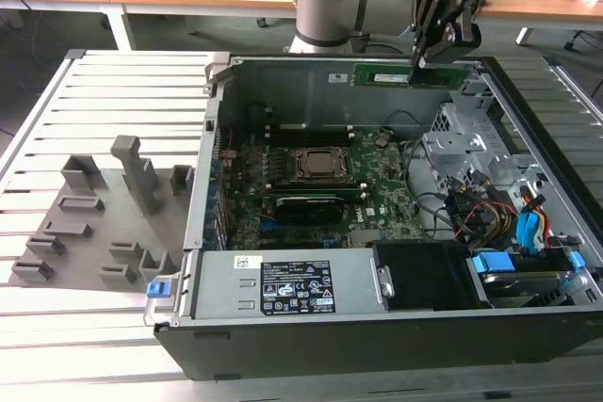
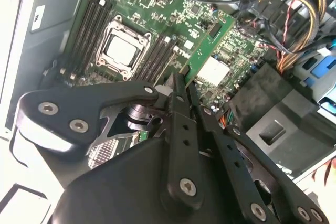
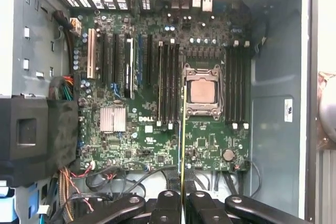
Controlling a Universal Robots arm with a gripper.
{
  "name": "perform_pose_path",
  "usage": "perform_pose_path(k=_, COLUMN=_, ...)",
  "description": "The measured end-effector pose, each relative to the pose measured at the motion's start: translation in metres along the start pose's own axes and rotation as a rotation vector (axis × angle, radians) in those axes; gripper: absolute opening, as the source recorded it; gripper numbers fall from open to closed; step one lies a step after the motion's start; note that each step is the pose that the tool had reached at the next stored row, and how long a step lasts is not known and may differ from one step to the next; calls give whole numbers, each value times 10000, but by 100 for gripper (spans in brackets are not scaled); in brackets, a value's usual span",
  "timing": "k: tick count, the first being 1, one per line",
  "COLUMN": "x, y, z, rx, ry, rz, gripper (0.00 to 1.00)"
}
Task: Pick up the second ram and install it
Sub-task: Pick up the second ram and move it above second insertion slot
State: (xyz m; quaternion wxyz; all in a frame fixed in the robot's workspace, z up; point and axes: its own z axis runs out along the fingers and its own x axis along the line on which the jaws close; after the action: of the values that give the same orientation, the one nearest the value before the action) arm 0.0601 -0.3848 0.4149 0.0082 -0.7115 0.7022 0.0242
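The second ram (image 1: 400, 75) is a long green stick hanging level in front of the far wall of the open computer case (image 1: 283, 327), with my gripper (image 1: 429, 58) shut on its middle at the exterior view's right. In the second wrist view the ram (image 2: 207, 51) juts out from between my gripper's (image 2: 184, 80) fingers, over the motherboard (image 2: 152, 3). In the first wrist view I see the ram (image 3: 182, 140) edge-on as a thin line rising from my gripper (image 3: 182, 200), beside the processor socket (image 3: 202, 90) and the long dark memory slots (image 3: 169, 82).
A grey plastic holder tray (image 1: 104, 223) lies on the slatted table at the exterior view's left. Inside the case are the power supply (image 1: 283, 284), a black shroud (image 1: 424, 275), coloured cables (image 1: 480, 209) and a metal drive cage (image 1: 462, 129).
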Motion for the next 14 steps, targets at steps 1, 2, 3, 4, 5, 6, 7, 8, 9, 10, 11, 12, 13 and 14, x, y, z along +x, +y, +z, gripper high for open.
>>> perform_pose_path(k=1, x=-8, y=-24, z=6, rx=-1, ry=2, rz=-2, gripper=14)
perform_pose_path(k=2, x=-17, y=-51, z=13, rx=-4, ry=4, rz=-2, gripper=14)
perform_pose_path(k=3, x=-21, y=-66, z=17, rx=-5, ry=4, rz=-3, gripper=14)
perform_pose_path(k=4, x=-26, y=-81, z=20, rx=-6, ry=4, rz=-3, gripper=14)
perform_pose_path(k=5, x=-33, y=-101, z=24, rx=-8, ry=6, rz=-3, gripper=14)
perform_pose_path(k=6, x=-44, y=-138, z=34, rx=-10, ry=8, rz=-4, gripper=14)
perform_pose_path(k=7, x=-54, y=-170, z=41, rx=-13, ry=10, rz=-5, gripper=14)
perform_pose_path(k=8, x=-64, y=-199, z=48, rx=-15, ry=11, rz=-6, gripper=14)
perform_pose_path(k=9, x=-73, y=-227, z=54, rx=-18, ry=14, rz=-6, gripper=14)
perform_pose_path(k=10, x=-83, y=-257, z=63, rx=-22, ry=15, rz=-6, gripper=14)
perform_pose_path(k=11, x=-100, y=-297, z=80, rx=-33, ry=21, rz=-7, gripper=14)
perform_pose_path(k=12, x=-112, y=-309, z=91, rx=-36, ry=21, rz=-7, gripper=14)
perform_pose_path(k=13, x=-123, y=-311, z=101, rx=-37, ry=21, rz=-7, gripper=14)
perform_pose_path(k=14, x=-136, y=-305, z=115, rx=-37, ry=19, rz=-10, gripper=14)
